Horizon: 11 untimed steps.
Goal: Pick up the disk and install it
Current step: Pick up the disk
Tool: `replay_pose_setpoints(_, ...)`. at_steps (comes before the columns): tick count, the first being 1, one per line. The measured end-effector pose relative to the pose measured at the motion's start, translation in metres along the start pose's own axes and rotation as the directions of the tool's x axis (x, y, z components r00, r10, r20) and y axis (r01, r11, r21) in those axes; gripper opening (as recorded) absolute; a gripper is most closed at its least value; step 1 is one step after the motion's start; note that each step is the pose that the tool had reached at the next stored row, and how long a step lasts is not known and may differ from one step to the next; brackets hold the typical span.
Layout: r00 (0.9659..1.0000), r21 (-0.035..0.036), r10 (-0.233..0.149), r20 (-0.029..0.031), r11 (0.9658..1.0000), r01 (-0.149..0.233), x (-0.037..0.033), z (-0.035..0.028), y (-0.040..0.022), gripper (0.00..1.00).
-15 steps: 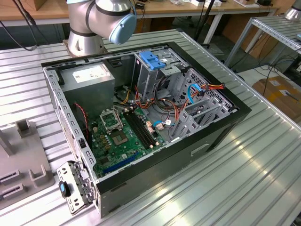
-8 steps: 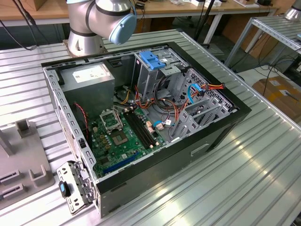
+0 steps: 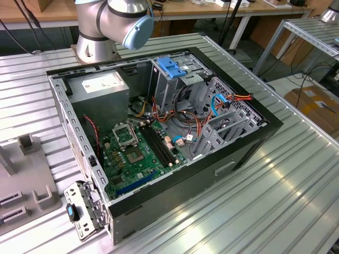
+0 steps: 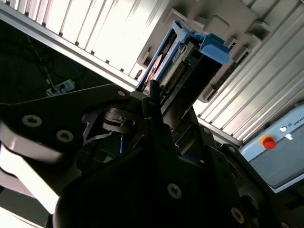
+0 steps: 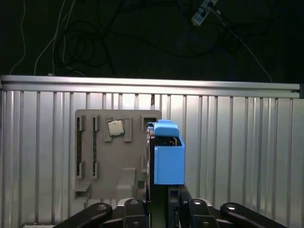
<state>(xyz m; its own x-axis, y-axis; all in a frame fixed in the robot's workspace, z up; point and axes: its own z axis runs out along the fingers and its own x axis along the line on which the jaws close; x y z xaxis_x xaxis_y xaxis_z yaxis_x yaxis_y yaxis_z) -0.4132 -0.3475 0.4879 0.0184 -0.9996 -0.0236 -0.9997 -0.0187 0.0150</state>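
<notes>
Claw [image 5: 160,197] grips the disk [image 5: 169,161], held upright between its jaws.

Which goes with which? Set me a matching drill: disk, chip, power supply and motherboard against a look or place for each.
Things:
1 disk
2 chip
3 power supply
4 motherboard

Descriptions:
A green, on the floor of the case
B grey box with a white sticker
C blue rails, held on edge in the claw
D small square lying flat in a holder pocket

Pairs: 1-C, 2-D, 3-B, 4-A
</notes>
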Motion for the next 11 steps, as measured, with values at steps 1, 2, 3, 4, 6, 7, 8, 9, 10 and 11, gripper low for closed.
replay_pose_setpoints(1, 1.0, 0.0, 0.0, 0.0, 1.0, 0.0, 0.0, -0.0018, 0.0, 0.35)
replay_pose_setpoints(2, 1.0, 0.0, 0.0, 0.0, 1.0, 0.0, -0.0001, -0.0029, 0.0, 0.35)
replay_pose_setpoints(3, 1.0, -0.0001, 0.0, 0.0, 1.0, 0.0, -0.0001, -0.0044, 0.0001, 0.35)
replay_pose_setpoints(4, 1.0, 0.0, 0.0, 0.0, 1.0, 0.0, -0.0001, -0.0046, 0.0, 0.35)
replay_pose_setpoints(6, 1.0, -0.0001, 0.0, 0.0, 1.0, 0.0, -0.0001, -0.0048, 0.0001, 0.35)
replay_pose_setpoints(7, 1.0, 0.0, 0.0, 0.0, 1.0, 0.0, -0.0001, -0.0048, 0.0001, 0.35)
replay_pose_setpoints(8, 1.0, 0.0001, 0.0, 0.0, 1.0, 0.0, -0.0001, -0.0048, 0.0001, 0.35)
replay_pose_setpoints(9, 1.0, 0.0, 0.0, 0.0, 1.0, 0.0, -0.0001, -0.0049, 0.0001, 0.35)
replay_pose_setpoints(10, 1.0, 0.0, 0.0, 0.0, 1.0, 0.0, -0.0001, -0.0049, 0.0001, 0.35)
replay_pose_setpoints(11, 1.0, 0.0001, 0.0, 0.0, 1.0, 0.0, -0.0001, -0.0048, 0.0, 0.35)
